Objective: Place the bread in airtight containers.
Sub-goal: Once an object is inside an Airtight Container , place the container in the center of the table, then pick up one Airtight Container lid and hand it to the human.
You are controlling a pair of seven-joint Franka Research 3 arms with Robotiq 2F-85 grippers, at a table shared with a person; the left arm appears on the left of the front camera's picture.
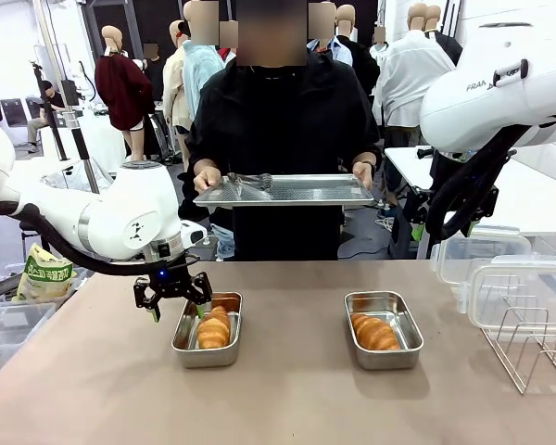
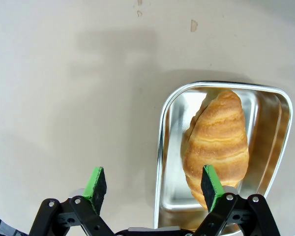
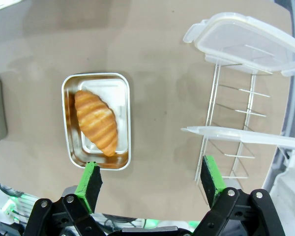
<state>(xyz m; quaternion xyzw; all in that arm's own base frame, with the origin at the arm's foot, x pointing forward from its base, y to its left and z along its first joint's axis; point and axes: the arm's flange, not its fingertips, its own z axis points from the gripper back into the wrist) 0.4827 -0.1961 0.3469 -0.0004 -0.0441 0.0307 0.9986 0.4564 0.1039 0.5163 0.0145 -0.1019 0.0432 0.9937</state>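
Note:
Two steel containers sit on the table, each with a golden croissant lying inside. The left container [image 1: 207, 331] holds one croissant [image 1: 214, 327]; my left gripper [image 1: 173, 298] hovers open just above its left rim. Looking down from the left wrist, that croissant [image 2: 218, 142] and its container [image 2: 169, 147] lie to the right of the open left gripper [image 2: 154, 185], with nothing between the fingers. The right container [image 1: 384, 329] holds the other croissant [image 1: 375, 332]. From high above, the open right gripper [image 3: 151, 179] looks down on this container [image 3: 96, 120] and its croissant [image 3: 96, 122].
A person across the table holds a perforated metal tray [image 1: 287, 191] with tongs [image 1: 248, 181] on it. At the right edge stand a wire rack [image 1: 530, 343] and clear snap lids [image 1: 524, 287]; from the right wrist, the lids [image 3: 246, 39] rest on the rack [image 3: 236, 132].

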